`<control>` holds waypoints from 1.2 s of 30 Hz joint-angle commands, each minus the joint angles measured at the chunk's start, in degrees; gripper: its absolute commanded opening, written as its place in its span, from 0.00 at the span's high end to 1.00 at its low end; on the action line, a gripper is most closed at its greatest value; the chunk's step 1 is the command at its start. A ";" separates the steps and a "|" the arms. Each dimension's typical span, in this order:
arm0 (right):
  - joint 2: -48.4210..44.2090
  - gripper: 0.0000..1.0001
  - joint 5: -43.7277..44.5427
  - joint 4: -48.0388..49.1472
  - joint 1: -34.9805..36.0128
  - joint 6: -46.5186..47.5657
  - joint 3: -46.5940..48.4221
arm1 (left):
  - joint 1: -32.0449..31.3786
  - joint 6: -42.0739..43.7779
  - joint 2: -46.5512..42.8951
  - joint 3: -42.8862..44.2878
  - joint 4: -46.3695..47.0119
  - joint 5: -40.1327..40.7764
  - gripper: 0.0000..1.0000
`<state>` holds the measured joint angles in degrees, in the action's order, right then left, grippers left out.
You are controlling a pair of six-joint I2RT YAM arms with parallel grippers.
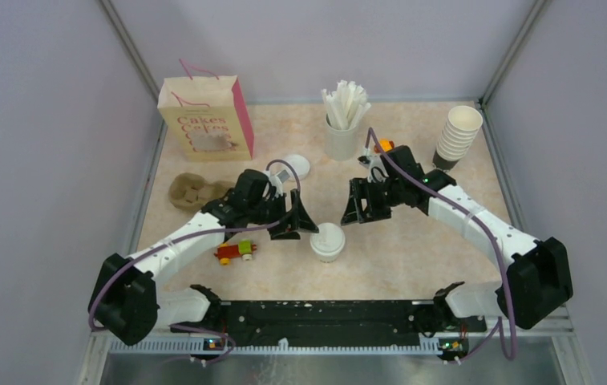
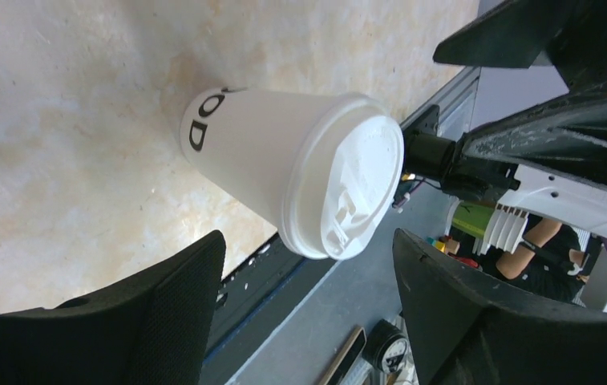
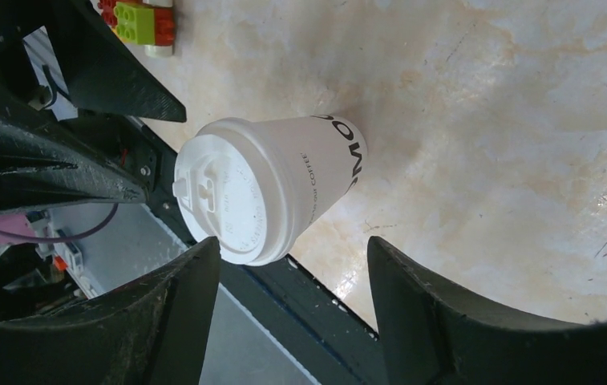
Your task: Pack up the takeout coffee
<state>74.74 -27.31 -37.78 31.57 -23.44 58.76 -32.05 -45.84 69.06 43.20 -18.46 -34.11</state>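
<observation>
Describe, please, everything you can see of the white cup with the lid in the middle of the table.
The takeout coffee is a white tapered paper cup, wider at the top, with black printed letters on its wall. A white, plastic-looking lid with a raised sip spout sits on its rim. The cup stands upright on the table, between the two arms. Only the table touches it: the left tool and the right tool, both open, stand apart from it.

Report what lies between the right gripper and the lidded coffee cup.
Nothing: only bare tabletop separates the right gripper from the lidded coffee cup. The top view shows that gap; the right wrist view agrees.
</observation>
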 commanded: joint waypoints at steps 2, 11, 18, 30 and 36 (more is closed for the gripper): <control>1.16 0.34 -6.45 4.21 -1.18 2.82 -0.70 | -0.47 0.15 2.22 2.43 7.70 0.80 0.18; 5.12 0.37 -9.05 8.22 -1.25 1.59 -2.34 | -1.04 2.30 4.31 2.93 6.34 0.39 0.28; 6.03 0.40 -9.85 11.59 -1.22 1.37 -6.04 | -1.54 4.38 4.91 2.94 3.61 1.92 0.33; 5.61 0.52 -13.13 21.70 -1.32 -3.03 -14.37 | -2.42 6.86 6.89 3.04 1.33 3.95 0.42; 5.41 0.55 -11.97 23.12 -1.34 -2.77 -16.35 | -2.60 7.69 6.90 2.29 0.35 5.17 0.45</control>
<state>80.31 -43.48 -15.84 30.57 -27.64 45.21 -34.41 -40.27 75.55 44.88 -16.38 -31.44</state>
